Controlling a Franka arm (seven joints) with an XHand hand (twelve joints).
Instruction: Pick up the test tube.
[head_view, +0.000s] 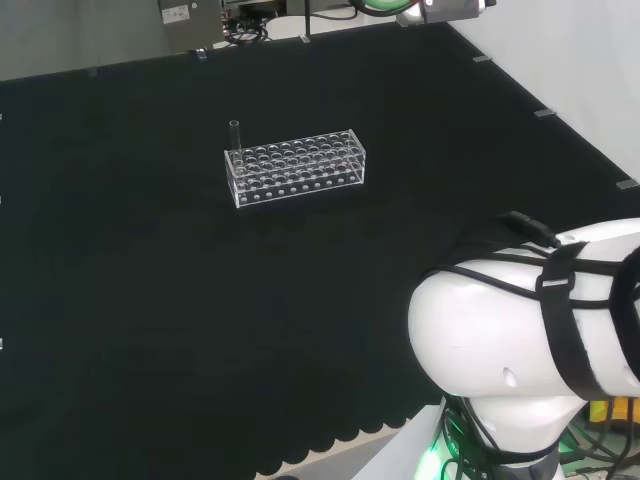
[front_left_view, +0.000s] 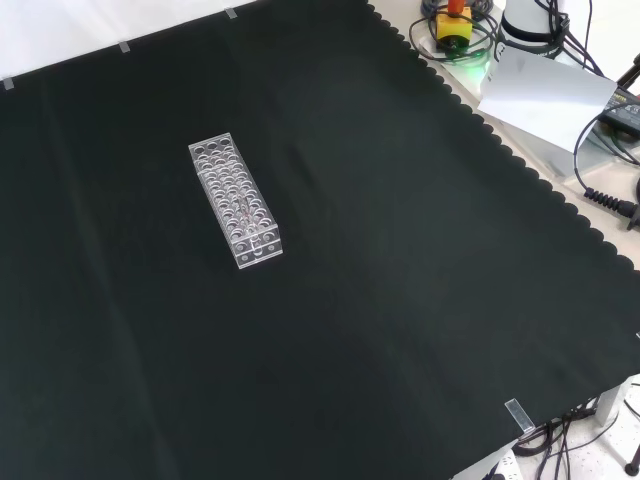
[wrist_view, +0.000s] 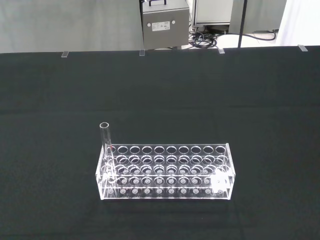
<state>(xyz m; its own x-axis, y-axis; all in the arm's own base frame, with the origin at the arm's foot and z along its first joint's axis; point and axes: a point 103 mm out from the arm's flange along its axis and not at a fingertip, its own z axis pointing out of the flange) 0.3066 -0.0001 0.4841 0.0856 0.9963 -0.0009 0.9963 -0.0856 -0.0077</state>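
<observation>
Black cloth (head_view: 150, 300), test tube (wrist_view: 106, 145) upright in middle hole of clear rack's (wrist_view: 170, 172) end row

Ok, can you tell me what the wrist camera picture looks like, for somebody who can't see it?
A clear plastic rack full of round holes sits on a black cloth, with one clear test tube standing upright in a hole at one end. The other holes look empty. Behind the cloth are a grey box and some cables.

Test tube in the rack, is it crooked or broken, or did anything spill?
Nothing stands out. The test tube stands upright in the middle hole of the clear rack's end row, looks whole, and the black cloth around shows no spill.
</observation>
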